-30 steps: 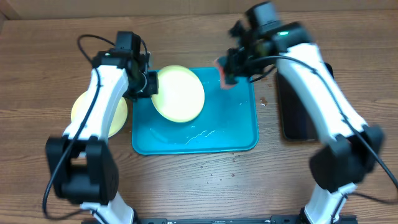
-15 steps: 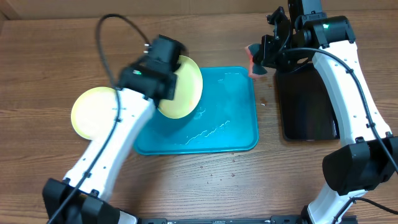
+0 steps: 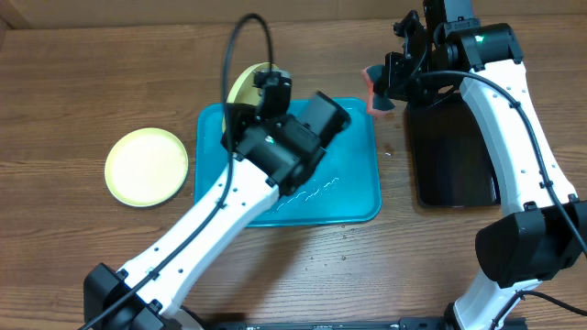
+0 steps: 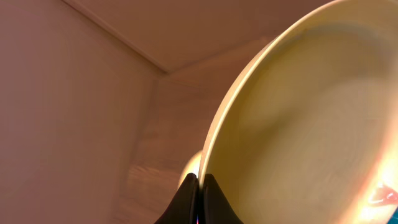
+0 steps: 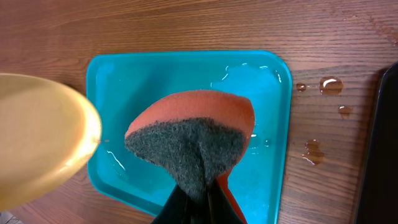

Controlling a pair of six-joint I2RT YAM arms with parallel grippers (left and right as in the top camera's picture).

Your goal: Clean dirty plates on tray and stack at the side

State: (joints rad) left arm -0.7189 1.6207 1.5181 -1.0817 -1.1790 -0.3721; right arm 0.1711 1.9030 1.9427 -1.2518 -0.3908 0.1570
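**Containers.** Tray (image 3: 356, 188): turquoise, rectangular with a raised rim, lying below and beside the left pincer (image 4: 200, 186). Its floor carries streaks and a film of water. Black tray (image 3: 454, 156): dark and rectangular, directly under the right arm and just to the right of the right pincer (image 5: 198, 196).

**Plates.** Held plate (image 3: 243, 81): lime-yellow, tilted steeply on edge above the far left corner of the tray. The left pincer is clamped narrowly on its rim. Second plate (image 3: 147, 167): lime-rimmed, lying flat on the counter (image 3: 73, 82), well to the left of the left pincer and apart from the tray.

**Tool.** Sponge (image 5: 199, 124): orange body with a grey-green scouring face, pinched in the right pincer. It hangs above the far right corner of the tray.

**Surface and room.** The counter is brown wood grain. Water drops (image 5: 329, 84) sit on it between the tray and the black tray, to the right of the right pincer. A pale beige wall (image 4: 74, 112) rises behind the held plate.

**View notes.**
- Only the left wrist view shows the fingertips closed on the plate rim, and the wall.
- The right wrist view best shows the scouring face, the drops and the wet far end of the tray.
- Only the overhead view shows the whole second plate. The left arm hides much of the tray there.
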